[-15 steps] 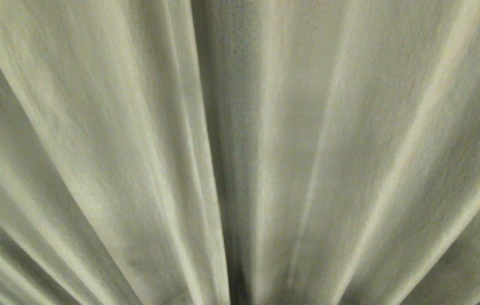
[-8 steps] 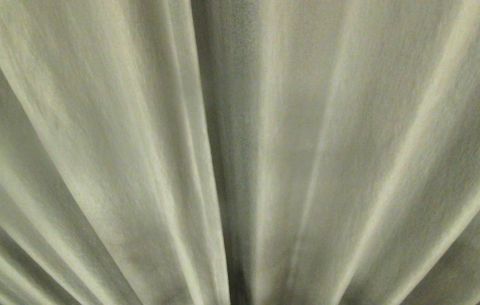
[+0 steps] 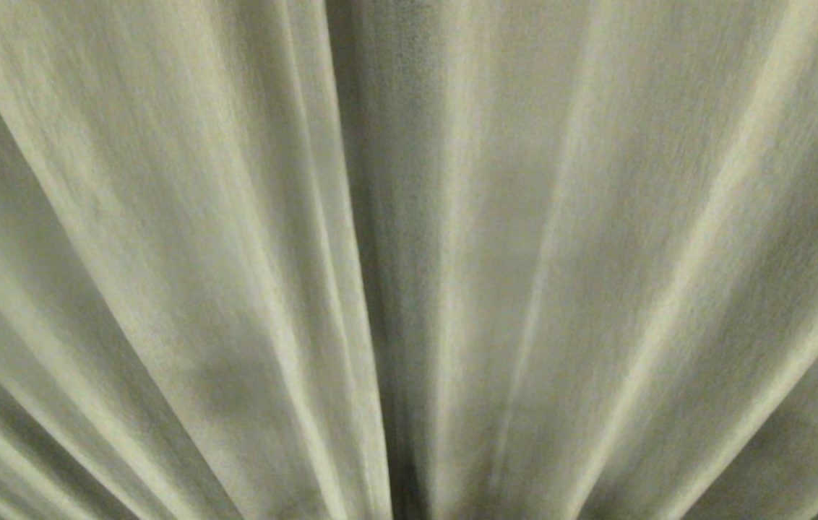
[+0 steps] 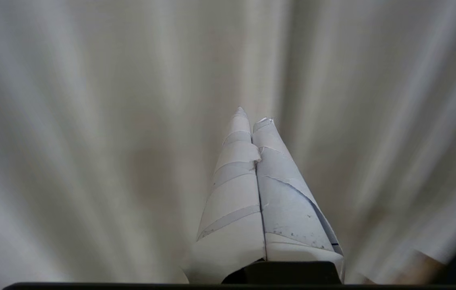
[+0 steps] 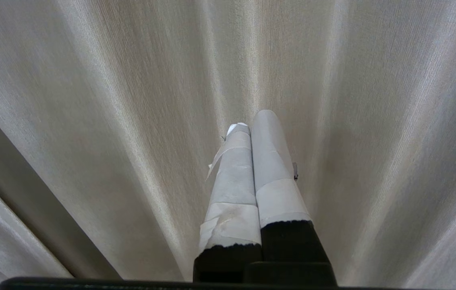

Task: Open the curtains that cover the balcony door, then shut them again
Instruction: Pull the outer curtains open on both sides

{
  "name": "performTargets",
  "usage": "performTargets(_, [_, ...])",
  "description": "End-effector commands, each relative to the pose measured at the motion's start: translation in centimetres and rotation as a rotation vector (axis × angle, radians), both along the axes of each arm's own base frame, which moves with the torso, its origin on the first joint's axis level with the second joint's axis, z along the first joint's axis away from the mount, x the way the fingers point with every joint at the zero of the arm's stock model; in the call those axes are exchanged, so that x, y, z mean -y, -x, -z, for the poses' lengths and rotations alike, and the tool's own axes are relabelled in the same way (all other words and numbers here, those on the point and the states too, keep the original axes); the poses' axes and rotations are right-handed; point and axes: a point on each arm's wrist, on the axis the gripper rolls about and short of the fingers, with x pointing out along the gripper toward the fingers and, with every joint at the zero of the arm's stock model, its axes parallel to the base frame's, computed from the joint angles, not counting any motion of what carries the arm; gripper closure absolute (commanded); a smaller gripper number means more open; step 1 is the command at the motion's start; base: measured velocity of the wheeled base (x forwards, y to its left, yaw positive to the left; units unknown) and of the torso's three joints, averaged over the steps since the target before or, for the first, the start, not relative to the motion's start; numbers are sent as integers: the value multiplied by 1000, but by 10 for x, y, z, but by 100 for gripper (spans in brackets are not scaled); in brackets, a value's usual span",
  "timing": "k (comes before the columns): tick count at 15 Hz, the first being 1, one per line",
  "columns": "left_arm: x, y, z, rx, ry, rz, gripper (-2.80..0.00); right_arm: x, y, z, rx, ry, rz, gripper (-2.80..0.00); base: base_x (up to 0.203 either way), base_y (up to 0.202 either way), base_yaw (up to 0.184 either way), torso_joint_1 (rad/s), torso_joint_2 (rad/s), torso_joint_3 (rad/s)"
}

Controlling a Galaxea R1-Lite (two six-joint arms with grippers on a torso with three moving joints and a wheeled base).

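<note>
Filling nearly the whole head view, the curtains (image 3: pixel 235 217) hang drawn shut in soft cream pleats that fan out from 6 o'clock toward the upper corners. A dark seam runs from 12 o'clock down to 6 o'clock just left of the middle, where the edge of the left panel (image 3: pixel 340 238) overlaps the right panel (image 3: pixel 597 238). A dull grey shadow lies on the left panel at about 7 o'clock. Behind the cloth nothing of the door can be made out.

In the left wrist view the left gripper (image 4: pixel 252 114) points at the curtains (image 4: pixel 91 121), its two white-taped fingers (image 4: pixel 236 193) pressed together with only a thin line between them, nothing pinched. The tips stand close before the pleats; whether they touch the cloth I cannot tell. The fabric there is blurred. At 4 o'clock of that view the hem ends over a dark strip with a small tan patch beside it.

In the right wrist view the right gripper (image 5: pixel 254 121) also faces the curtains (image 5: pixel 111 100), its taped fingers (image 5: pixel 272 161) squeezed side by side, empty. The weave of the cloth shows finely here. A deep fold opens toward 8 o'clock, shaded brown inside. Only the tip of the left gripper shows in the head view, in the bottom left corner.
</note>
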Motion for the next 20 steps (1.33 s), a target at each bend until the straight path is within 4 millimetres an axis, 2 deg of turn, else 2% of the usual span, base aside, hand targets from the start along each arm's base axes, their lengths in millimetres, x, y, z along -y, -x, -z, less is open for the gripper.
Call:
performTargets(1, [2, -26, -26, -99, 11, 98, 0, 0, 0, 0, 1, 0, -1, 0, 0, 0, 0, 0, 0, 0])
performTargets(6, [6, -79, -68, -123, 15, 248, 0, 0, 0, 0, 1, 0, 0, 0, 0, 0, 0, 0, 0, 0])
performTargets(7, [10, -87, -74, -111, 11, 297, -280, 0, 0, 0, 1, 0, -1, 0, 0, 0, 0, 0, 0, 0])
performTargets(11, [23, -104, -85, -120, 3, 439, -280, 0, 0, 0, 1, 0, 1, 0, 0, 0, 0, 0, 0, 0])
performTargets(15, [33, -132, -98, -150, -2, 457, -280, 0, 0, 0, 1, 0, -1, 0, 0, 0, 0, 0, 0, 0])
performTargets(17, [36, -145, -103, -149, -5, 433, -280, 0, 0, 0, 1, 0, 1, 0, 0, 0, 0, 0, 0, 0])
performTargets(20, [47, -167, -108, -134, -59, 285, -280, 0, 0, 0, 1, 0, -1, 0, 0, 0, 0, 0, 0, 0])
